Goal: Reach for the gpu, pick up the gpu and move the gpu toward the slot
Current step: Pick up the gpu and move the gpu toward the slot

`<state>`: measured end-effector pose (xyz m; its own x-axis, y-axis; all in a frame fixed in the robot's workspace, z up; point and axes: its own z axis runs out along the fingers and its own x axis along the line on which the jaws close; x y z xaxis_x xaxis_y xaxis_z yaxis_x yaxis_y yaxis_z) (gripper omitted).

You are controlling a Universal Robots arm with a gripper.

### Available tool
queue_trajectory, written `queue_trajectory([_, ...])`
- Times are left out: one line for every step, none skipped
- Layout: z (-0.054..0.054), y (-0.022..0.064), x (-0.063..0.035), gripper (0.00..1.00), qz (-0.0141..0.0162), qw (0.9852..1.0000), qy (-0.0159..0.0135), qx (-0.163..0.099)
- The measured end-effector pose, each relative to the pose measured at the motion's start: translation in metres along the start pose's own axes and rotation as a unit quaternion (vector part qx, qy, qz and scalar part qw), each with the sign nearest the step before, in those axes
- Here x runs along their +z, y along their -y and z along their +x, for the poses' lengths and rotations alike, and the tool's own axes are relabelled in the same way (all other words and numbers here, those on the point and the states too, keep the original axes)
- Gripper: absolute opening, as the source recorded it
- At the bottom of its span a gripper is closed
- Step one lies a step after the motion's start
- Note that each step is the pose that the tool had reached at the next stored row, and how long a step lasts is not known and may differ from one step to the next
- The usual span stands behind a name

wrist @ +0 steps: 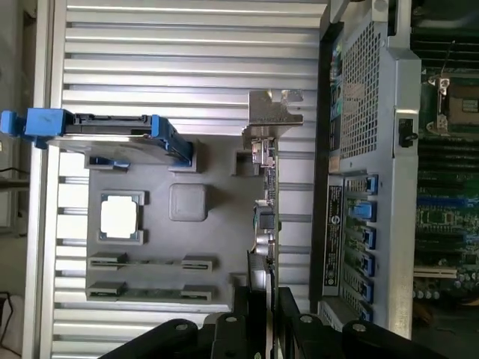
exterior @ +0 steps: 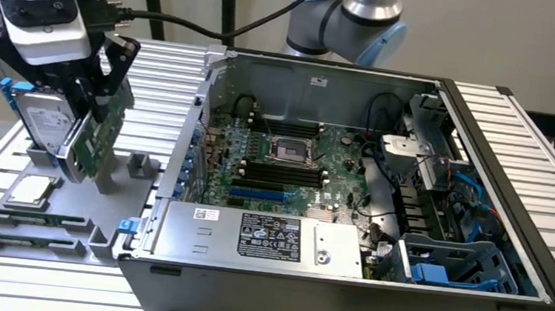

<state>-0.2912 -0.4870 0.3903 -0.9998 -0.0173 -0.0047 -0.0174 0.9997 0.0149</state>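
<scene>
The gpu (exterior: 94,139) is a thin green card standing on edge at the grey fixture (exterior: 55,209) at the exterior view's left, next to the hard drive. My gripper (exterior: 103,101) comes down on it from above, with black fingers (exterior: 125,77) on either side of the board's upper part. The wrist view has the gpu (wrist: 266,213) edge-on, its silver bracket (wrist: 273,112) at the far end, and my gripper (wrist: 263,290) shut on the near end. Its lower edge sits at the fixture's posts; whether it has lifted clear I cannot tell. The blue expansion slot (exterior: 254,194) lies on the motherboard inside the open case.
A silver hard drive with blue rails (exterior: 48,119) stands right beside the gpu. A square CPU chip (exterior: 32,190) and memory sticks (exterior: 34,219) lie in the fixture. The open computer case (exterior: 347,280) has its wall (exterior: 201,120) between the fixture and the motherboard (exterior: 287,164).
</scene>
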Motion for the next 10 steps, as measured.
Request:
queue_trajectory([-0.002,0.0002,-0.0043,0.27,0.0,1.0,-0.0001,0.0])
queue_trajectory([-0.005,0.0005,-0.0087,0.27,-0.0002,1.0,0.0,0.0])
queue_trajectory([-0.009,0.0009,-0.0135,0.27,-0.0004,1.0,0.0,0.0])
queue_trajectory([-0.013,0.0013,-0.0178,0.27,-0.0006,1.0,0.0,0.0])
queue_trajectory([-0.018,0.0019,-0.0227,0.27,-0.0012,1.0,0.0,0.0])
queue_trajectory([-0.022,0.0025,-0.0267,0.27,-0.0018,1.0,0.0001,0.0])
queue_trajectory([-0.027,0.0032,-0.0308,0.27,-0.0025,1.0,0.0,0.0])
queue_trajectory([-0.031,0.0039,-0.0347,0.27,-0.0033,1.0,0.0,0.0])
queue_trajectory([-0.036,0.0046,-0.0386,0.27,-0.0043,1.0,0.0001,0.0])
queue_trajectory([-0.04,0.0053,-0.0423,0.27,-0.0051,1.0,0.0,0.0])
